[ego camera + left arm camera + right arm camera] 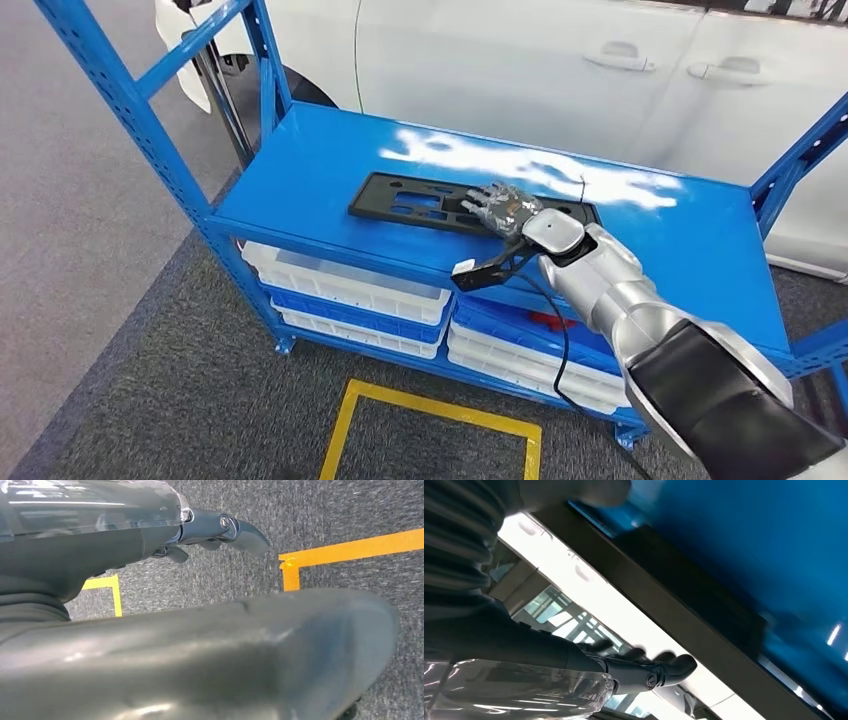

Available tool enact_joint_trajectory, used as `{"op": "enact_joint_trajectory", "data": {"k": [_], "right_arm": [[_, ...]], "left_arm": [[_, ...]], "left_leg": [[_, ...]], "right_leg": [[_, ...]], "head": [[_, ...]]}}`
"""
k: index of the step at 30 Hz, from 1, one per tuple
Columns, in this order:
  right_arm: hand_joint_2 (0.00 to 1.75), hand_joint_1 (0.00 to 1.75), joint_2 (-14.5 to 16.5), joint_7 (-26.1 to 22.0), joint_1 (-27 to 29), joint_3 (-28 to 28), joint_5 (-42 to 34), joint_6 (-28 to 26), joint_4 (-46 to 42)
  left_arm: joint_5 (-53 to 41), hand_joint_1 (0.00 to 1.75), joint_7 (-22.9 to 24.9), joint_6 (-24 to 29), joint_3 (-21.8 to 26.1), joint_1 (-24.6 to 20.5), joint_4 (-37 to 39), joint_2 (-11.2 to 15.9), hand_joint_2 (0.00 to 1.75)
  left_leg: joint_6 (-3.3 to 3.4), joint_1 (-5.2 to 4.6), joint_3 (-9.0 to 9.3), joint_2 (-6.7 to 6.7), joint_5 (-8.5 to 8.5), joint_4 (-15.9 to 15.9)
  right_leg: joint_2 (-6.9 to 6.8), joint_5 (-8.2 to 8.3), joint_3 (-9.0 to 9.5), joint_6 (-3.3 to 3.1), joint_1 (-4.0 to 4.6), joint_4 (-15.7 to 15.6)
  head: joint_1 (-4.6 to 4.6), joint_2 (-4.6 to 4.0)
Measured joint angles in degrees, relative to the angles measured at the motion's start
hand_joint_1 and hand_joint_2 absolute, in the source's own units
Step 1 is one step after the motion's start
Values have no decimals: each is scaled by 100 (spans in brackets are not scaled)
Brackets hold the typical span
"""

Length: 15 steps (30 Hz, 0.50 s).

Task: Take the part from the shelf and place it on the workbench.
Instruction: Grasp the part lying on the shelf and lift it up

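The part [440, 205], a flat black plastic panel with rectangular cut-outs, is at the top deck of the blue shelf [300, 180], towards the deck's front edge. The right hand [500, 207] rests over the panel's right half with fingers spread; from the head view the far side of the fingers is hidden, so whether they touch or hold the panel is hard to say. The left hand [220, 530] hangs by the robot's side over grey carpet, fingers loosely apart and holding nothing.

The main risk, as I judge it, is slip. The panel is thin, wide and smooth, and the painted steel deck is glossy enough to throw back glare, so the panel could easily slide away. A grip at one end would leave the long panel drooping and liable to twist free or catch on the shelf's upright posts. White plastic bins [350, 285] sit on the tiers below the deck.
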Motion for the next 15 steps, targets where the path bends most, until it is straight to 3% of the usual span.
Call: {"op": "enact_joint_trajectory", "data": {"k": [3, 4, 5, 6, 8, 10, 13, 15], "right_arm": [[175, 171, 94, 45, 2, 5, -1, -8, 65], [175, 171, 119, 50, 2, 6, -4, -15, 88], [175, 172, 136, 53, -1, 7, -9, -22, 105], [175, 173, 145, 57, -9, 7, -13, -29, 116], [175, 174, 151, 61, -40, 7, -19, -51, 125], [175, 175, 166, 53, -87, 7, -20, -84, 126], [175, 175, 180, 14, -122, 7, -29, -110, 125], [175, 175, 175, -81, -138, 3, -122, -157, 119]], "left_arm": [[1, 0, 1, 3, 0, 1, 0, 1, 0], [0, 0, 6, 3, 0, 8, 0, 2, 0], [0, 0, 10, 3, 0, 15, 0, 3, 0], [0, 0, 14, 3, 0, 20, 0, 3, 0], [0, 0, 16, 2, 0, 24, 0, 2, 0], [0, 0, 9, -2, 0, 24, 1, 2, 0], [2, 0, -26, -3, 0, 16, 2, 5, 0], [11, 0, -54, 2, 0, -5, 2, 7, 0]], "left_leg": [[43, -5, 6, 14, 7, -10], [47, -11, 8, 16, 4, -8], [50, -17, 13, 16, 0, -5], [49, -22, 21, 15, -6, 1], [34, -32, 37, 14, -26, 18], [-3, -49, 22, 22, -43, 40], [-85, -52, 9, 43, -56, 51], [-156, -49, -79, 50, -221, 277]], "right_leg": [[31, -502, -479, 17, -10, 1073], [32, -557, -600, 17, -10, 1327], [32, -506, -624, 11, -9, 1374], [31, -353, -532, -5, -7, 1178], [-11, 22, -139, -68, 16, 392], [-71, 170, 119, -121, 63, -164], [-73, 171, 156, -167, 78, -283], [-79, 196, 181, -218, 44, -324]], "head": [[1, 0], [1, 0], [1, 0], [1, 0], [1, 0], [1, 0], [0, 0], [0, 0]]}}
